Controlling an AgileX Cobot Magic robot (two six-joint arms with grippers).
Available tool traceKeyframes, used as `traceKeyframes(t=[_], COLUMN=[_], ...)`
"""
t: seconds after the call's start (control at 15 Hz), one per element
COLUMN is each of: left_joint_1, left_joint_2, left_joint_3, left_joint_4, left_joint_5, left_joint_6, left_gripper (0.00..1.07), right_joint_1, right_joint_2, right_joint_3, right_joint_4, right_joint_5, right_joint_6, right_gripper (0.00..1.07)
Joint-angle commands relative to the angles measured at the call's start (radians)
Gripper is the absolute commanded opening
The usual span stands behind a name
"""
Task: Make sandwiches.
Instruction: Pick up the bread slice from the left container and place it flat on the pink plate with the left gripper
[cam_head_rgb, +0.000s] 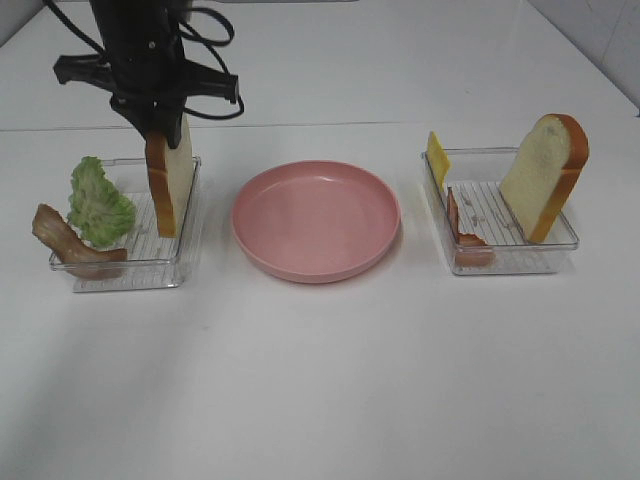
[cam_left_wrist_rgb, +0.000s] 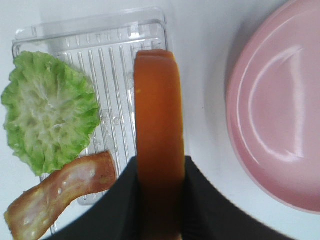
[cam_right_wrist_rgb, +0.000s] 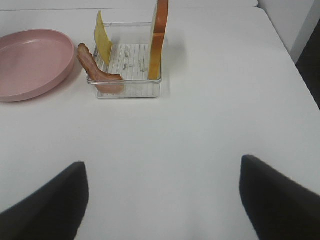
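Nearest the camera, the white table lies bare and evenly lit. The right gripper hangs above it with its two dark fingers spread wide and nothing between them, well back from the right-hand tray.

Mid-table, a round pink plate sits between two clear ribbed trays, apart from both. The right tray holds a bread slice leaning upright by its outer wall. A bacon strip is draped over the wall nearest the plate, and a yellow cheese slice is propped in the far corner on that same side.

The left tray holds ruffled green lettuce and a second bacon strip hanging over its outer near corner. The left gripper is clamped from above on the crust of a second bread slice, which stands on edge in that tray beside the wall nearest the plate. Whether its lower edge touches the tray floor cannot be told.

Behind the trays a faint seam crosses the tabletop. Black cables loop from the left arm, and pale wall tiles show at the far right corner.
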Motion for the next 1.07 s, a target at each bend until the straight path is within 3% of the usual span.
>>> traceKeyframes(t=[0.07, 0.13, 0.2, 0.27, 0.53, 1.07], left_joint_1=[0.002, 0.002, 0.011, 0.05, 0.124, 0.127], left_joint_2=[-0.099, -0.115, -0.133, -0.121, -0.016, 0.235], left_joint_3=[-0.013, -0.018, -0.039, -0.048, -0.047, -0.047], left_joint_4=[-0.056, -0.077, -0.158, -0.355, -0.691, -1.059], left_joint_5=[0.069, 0.069, 0.055, 0.023, -0.028, -0.15], left_joint_6=[0.033, 0.05, 0.111, 0.224, 0.412, 0.56], left_gripper=[0.0, 0.0, 0.0, 0.0, 0.0, 0.0], right_joint_1=[0.002, 0.002, 0.002, 0.002, 0.002, 0.002], right_joint_2=[-0.01, -0.01, -0.01, -0.01, -0.01, -0.01], right_joint_3=[0.001, 0.001, 0.001, 0.001, 0.001, 0.001], right_joint_4=[-0.006, -0.006, -0.006, -0.006, -0.006, -0.006], right_joint_5=[-0.007, -0.007, -0.007, -0.007, -0.007, -0.007], right_joint_6=[0.011, 0.011, 0.011, 0.011, 0.011, 0.011], right_gripper=[0.78, 0.78, 0.78, 0.78, 0.78, 0.78])
